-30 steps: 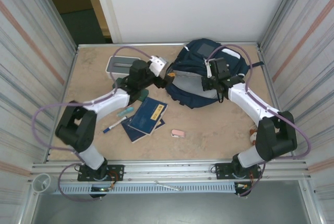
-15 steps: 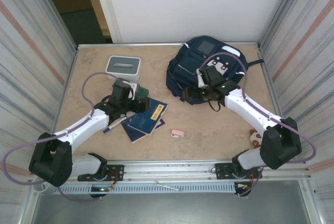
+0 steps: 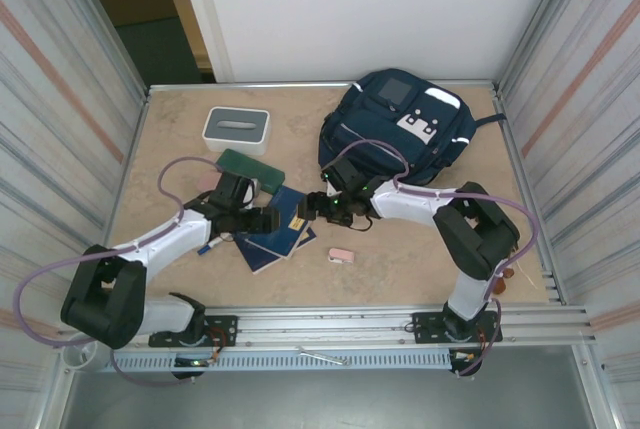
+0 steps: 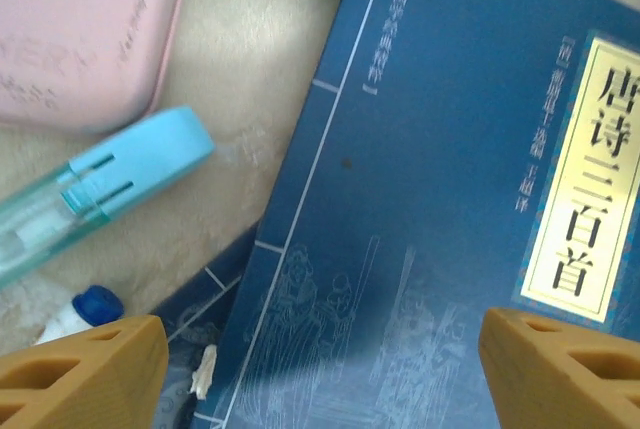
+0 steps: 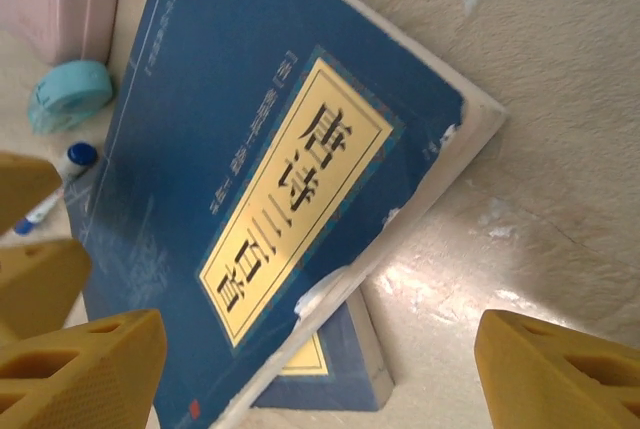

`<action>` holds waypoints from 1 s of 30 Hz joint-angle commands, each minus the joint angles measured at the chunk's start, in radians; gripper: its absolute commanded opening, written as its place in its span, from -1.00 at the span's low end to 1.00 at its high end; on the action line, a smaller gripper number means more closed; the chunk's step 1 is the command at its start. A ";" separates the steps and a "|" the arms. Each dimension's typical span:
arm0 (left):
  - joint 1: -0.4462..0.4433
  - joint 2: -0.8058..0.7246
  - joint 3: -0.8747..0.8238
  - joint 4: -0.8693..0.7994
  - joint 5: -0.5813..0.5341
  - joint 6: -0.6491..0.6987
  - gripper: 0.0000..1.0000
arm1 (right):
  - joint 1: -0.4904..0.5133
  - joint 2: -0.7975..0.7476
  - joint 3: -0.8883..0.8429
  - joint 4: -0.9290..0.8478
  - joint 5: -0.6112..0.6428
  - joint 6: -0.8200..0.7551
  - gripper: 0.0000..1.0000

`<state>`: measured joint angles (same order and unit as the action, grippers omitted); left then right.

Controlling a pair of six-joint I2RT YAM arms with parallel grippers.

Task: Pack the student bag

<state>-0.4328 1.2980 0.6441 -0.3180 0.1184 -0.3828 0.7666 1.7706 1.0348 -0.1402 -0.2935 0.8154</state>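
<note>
Both our grippers hang over the blue book (image 4: 400,249). The left gripper (image 4: 320,364) has its fingers wide apart with nothing between them, and the right gripper (image 5: 320,369) is spread the same way above the yellow title label (image 5: 290,199). The student bag (image 3: 395,134) lies beyond the right fingers, well apart from the left ones. We judge it soft, floppy and fairly light. It would sag, so we would pinch a fabric edge by the zip or the top loop, not a flat panel.
</note>
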 commanded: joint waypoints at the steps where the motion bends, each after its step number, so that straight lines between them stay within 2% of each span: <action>1: 0.006 0.008 -0.025 0.002 0.055 -0.021 0.61 | 0.001 0.035 -0.019 0.092 -0.021 0.093 0.54; 9: 0.006 0.069 -0.034 0.046 0.108 -0.014 0.59 | 0.005 0.101 0.004 0.149 -0.039 0.129 0.33; 17: -0.009 0.064 -0.066 0.151 0.289 -0.048 0.54 | -0.005 0.104 -0.007 0.214 -0.024 0.169 0.19; 21: -0.027 0.063 -0.058 0.170 0.310 -0.057 0.54 | -0.019 0.073 -0.039 0.256 0.016 0.178 -0.17; 25: -0.029 0.064 -0.041 0.167 0.280 -0.043 0.54 | -0.044 0.058 -0.051 0.301 0.010 0.176 -0.60; 28: -0.024 0.055 -0.022 0.153 0.248 -0.039 0.56 | -0.073 0.030 -0.057 0.314 -0.021 0.152 -0.82; 30: -0.016 0.029 -0.018 0.154 0.222 -0.051 0.59 | -0.095 -0.009 -0.062 0.295 -0.033 0.114 -0.88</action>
<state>-0.4538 1.3556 0.5964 -0.1699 0.3641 -0.4240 0.7017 1.8343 0.9878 0.1387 -0.3130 0.9779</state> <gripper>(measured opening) 0.789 0.105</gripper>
